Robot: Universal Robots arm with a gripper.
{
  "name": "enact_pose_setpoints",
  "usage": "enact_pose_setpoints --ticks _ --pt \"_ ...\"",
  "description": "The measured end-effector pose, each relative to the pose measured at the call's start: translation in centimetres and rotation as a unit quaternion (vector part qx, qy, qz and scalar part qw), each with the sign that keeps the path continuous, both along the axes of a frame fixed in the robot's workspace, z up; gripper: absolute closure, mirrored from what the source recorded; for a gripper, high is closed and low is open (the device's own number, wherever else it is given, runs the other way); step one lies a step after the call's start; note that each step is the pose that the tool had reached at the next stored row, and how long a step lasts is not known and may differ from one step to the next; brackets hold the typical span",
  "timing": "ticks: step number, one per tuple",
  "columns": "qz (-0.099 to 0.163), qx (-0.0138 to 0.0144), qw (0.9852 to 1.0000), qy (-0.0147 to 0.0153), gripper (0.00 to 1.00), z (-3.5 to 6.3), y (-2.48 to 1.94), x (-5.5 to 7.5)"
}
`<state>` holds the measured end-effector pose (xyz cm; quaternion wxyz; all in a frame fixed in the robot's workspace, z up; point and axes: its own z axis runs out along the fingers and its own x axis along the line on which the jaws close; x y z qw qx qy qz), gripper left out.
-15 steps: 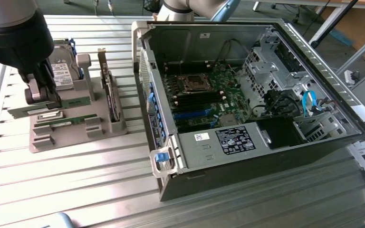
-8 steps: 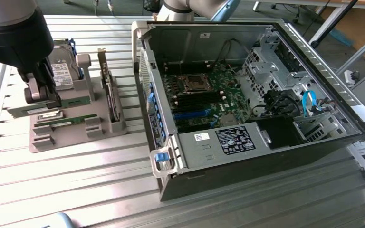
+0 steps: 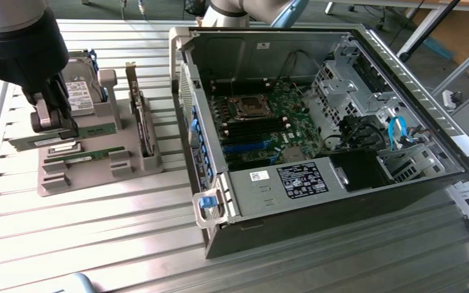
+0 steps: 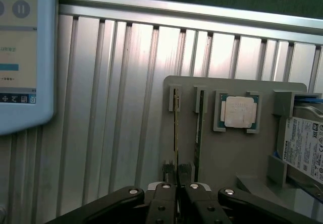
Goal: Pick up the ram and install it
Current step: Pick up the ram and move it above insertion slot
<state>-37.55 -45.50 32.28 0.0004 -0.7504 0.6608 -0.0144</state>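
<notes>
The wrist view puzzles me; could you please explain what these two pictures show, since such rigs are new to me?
The machine is a robot arm ending in a gripper, a two-fingered clamp. The exterior view comes from a camera off the arm; the wrist view comes from a camera on its wrist, looking past that clamp. On the ribbed metal table stands a grey holder carrying one green memory board, a square processor chip and a hard drive. On the exterior view's right lies an open computer case. The gripper is closed on another board, the ram stick, held above the holder.
</notes>
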Motion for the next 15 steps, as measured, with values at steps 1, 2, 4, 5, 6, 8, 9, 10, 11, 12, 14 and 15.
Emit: enact_pose_setpoints --ticks 1,2,4,5,6,8,9,10,11,12,14,15 --pt "0.000 0.0000 1.0000 0.0000 0.87 0.03 0.00 0.00" --pt "0.000 0.0000 1.0000 0.0000 0.87 0.06 0.00 0.00" --pt "0.000 0.0000 1.0000 0.0000 0.87 0.13 0.00 0.00" --pt "0.000 0.0000 1.0000 0.0000 0.87 0.16 0.00 0.00" --pt "0.000 0.0000 1.0000 0.0000 0.87 0.20 0.00 0.00" --pt "0.000 0.0001 1.0000 -0.0001 0.87 0.24 0.00 0.00" --pt "0.000 0.0001 1.0000 -0.0001 0.87 0.26 0.00 0.00" --pt "0.000 0.0001 1.0000 -0.0001 0.87 0.27 0.00 0.00" --pt "0.000 0.0000 1.0000 -0.0001 0.87 0.28 0.00 0.00" --pt "0.000 0.0000 1.0000 0.0000 0.87 0.29 0.00 0.00" --pt "0.000 0.0000 1.0000 0.0000 0.87 0.34 0.00 0.00" --pt "0.000 0.0000 1.0000 0.0000 0.87 0.36 0.00 0.00"
